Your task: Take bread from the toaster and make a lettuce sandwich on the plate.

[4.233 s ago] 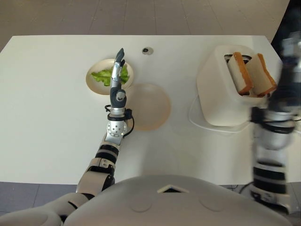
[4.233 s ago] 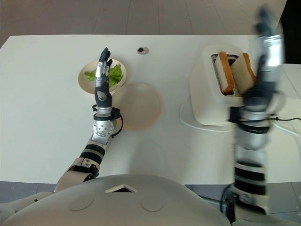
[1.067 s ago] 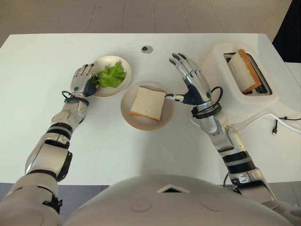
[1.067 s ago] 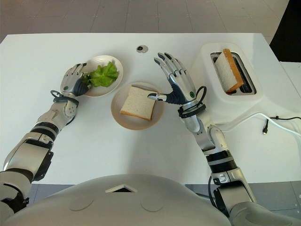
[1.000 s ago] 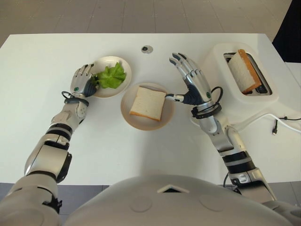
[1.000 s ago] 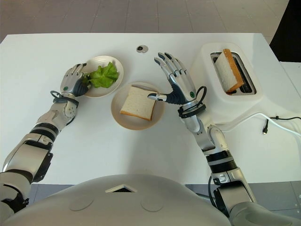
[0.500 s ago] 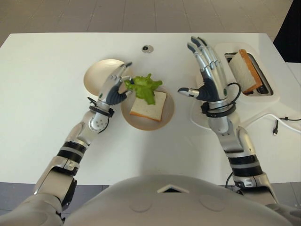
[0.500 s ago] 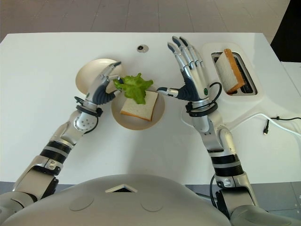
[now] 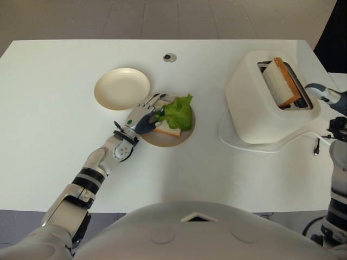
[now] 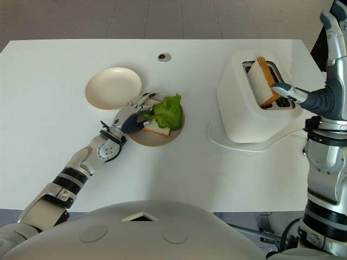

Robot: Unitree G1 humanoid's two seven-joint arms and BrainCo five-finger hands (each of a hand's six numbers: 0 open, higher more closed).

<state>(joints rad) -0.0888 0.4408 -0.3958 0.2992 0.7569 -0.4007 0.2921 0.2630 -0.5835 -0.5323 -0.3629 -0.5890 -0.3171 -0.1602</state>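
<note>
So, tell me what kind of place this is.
Probably a staged kitchen test setup, not a home kitchen: a toaster holding a bread slice, a plate with bread and lettuce, and an empty plate on a plain white table over tiled floor.

A white toaster [image 9: 255, 108] stands on the right side of the table [image 9: 49, 141], with one golden-crusted bread slice [image 9: 282, 81] leaning in its slot. A second white slice [image 9: 169, 130] lies flat on the beige plate [image 9: 165, 142], mostly covered by a ruffled green lettuce leaf [image 9: 178, 112].
</note>
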